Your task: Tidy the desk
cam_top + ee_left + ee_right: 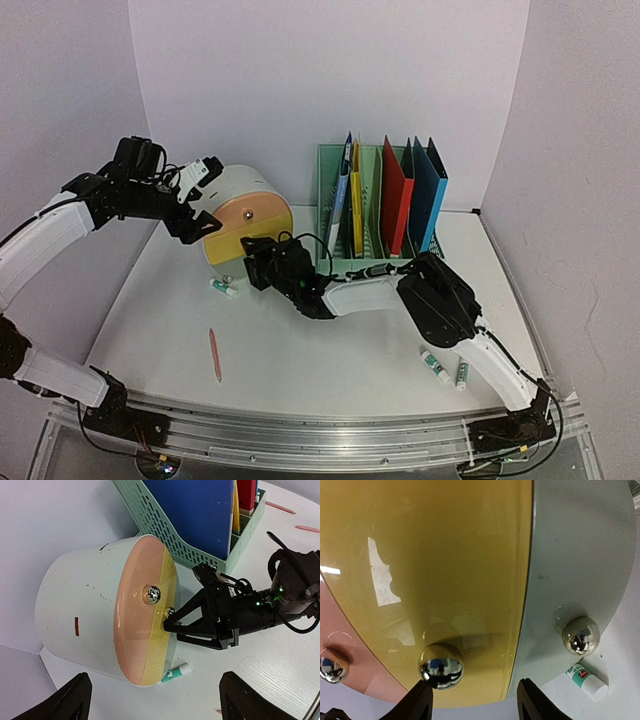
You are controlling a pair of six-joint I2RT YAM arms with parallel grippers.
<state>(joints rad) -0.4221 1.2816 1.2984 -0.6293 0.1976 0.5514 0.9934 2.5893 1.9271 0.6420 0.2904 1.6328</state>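
Desk [330,380] spans the lower half of the top view; mostly unsorted, I judge. Folders [397,195] stand in green rack [326,170], upper centre; glue sticks [435,365] lower right and pencil [214,355] lower left lie loose. Left gripper [198,198] wide, empty, beside round bin [240,195]; right gripper [475,699] jaws apart, flanking lid knob [441,666], not clamped.

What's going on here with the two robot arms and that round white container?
The right claw sits open around a chrome ball knob on the yellow panel of the round white container. The left claw hangs wide open nearby, holding nothing. Small white glue sticks and a pink pencil lie loose on the white desk.
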